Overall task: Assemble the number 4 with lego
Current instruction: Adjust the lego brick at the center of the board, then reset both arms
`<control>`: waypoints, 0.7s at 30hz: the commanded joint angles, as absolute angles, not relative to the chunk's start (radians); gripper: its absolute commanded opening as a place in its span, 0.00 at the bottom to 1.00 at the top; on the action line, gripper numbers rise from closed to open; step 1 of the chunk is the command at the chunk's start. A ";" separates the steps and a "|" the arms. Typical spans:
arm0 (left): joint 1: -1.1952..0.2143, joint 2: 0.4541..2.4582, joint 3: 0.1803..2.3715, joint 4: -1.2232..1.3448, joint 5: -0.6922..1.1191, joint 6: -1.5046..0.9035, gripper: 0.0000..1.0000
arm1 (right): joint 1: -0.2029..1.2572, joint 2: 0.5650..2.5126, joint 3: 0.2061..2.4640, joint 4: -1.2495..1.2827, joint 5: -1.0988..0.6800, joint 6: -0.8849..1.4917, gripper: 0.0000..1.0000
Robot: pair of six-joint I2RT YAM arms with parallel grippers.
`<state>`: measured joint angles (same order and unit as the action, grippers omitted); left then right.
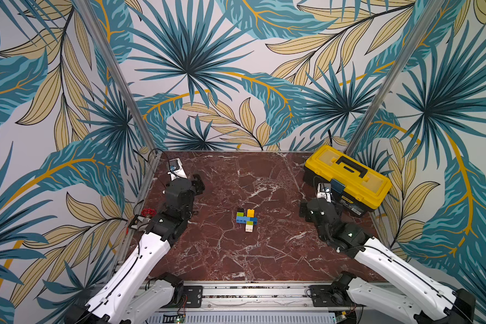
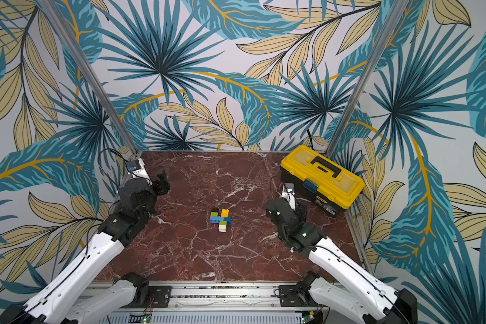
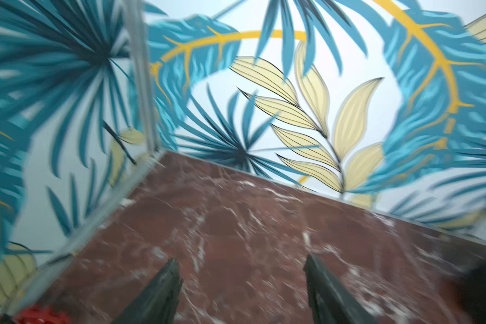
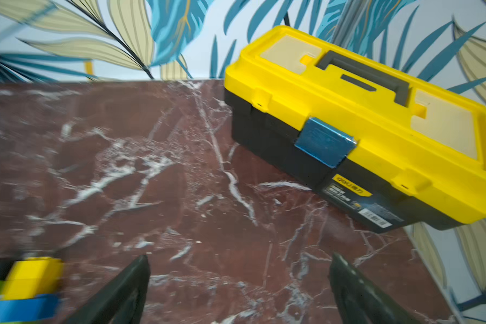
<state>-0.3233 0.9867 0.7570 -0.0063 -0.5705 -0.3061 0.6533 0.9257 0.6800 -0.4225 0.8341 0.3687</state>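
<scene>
The number 4 (image 1: 246, 219) lies flat near the middle of the table (image 1: 236, 174), touched by nothing; it looks finished, which would explain why both arms sit at the sides, well apart from it. The left gripper (image 3: 242, 259) and right gripper (image 4: 239, 255) each hold their fingers spread with nothing between them; the figure shows a blue crossbar, a black-and-green stub at one end, and a column of yellow, green and white
</scene>
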 commanded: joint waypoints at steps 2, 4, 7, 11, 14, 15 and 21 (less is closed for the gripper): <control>-0.164 1.140 0.567 0.356 -0.726 -0.179 0.77 | 0.579 0.950 0.508 -0.087 1.064 0.280 0.99; -0.106 1.225 0.507 0.447 -0.704 -0.158 0.83 | 0.487 0.962 0.522 -0.099 1.067 0.332 0.99; -0.068 1.372 0.410 0.690 -0.684 -0.118 0.89 | 0.411 1.013 0.403 0.301 1.093 0.092 0.99; -0.041 1.414 0.438 0.687 -0.621 -0.107 0.97 | 0.251 1.181 0.394 0.375 0.847 0.138 0.99; -0.022 1.411 0.437 0.683 -0.548 -0.105 1.00 | 0.198 1.236 0.422 0.428 0.623 0.075 0.99; -0.015 1.413 0.441 0.679 -0.511 -0.101 1.00 | 0.187 1.248 0.411 0.494 0.564 0.048 0.99; 0.006 1.543 0.367 0.974 -0.236 -0.068 1.00 | 0.043 1.536 0.372 0.968 0.270 0.044 0.99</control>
<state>-0.0029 1.4658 0.4286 0.7174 -0.4049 -0.1032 0.0845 1.4071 0.3973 0.6891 0.4934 0.0727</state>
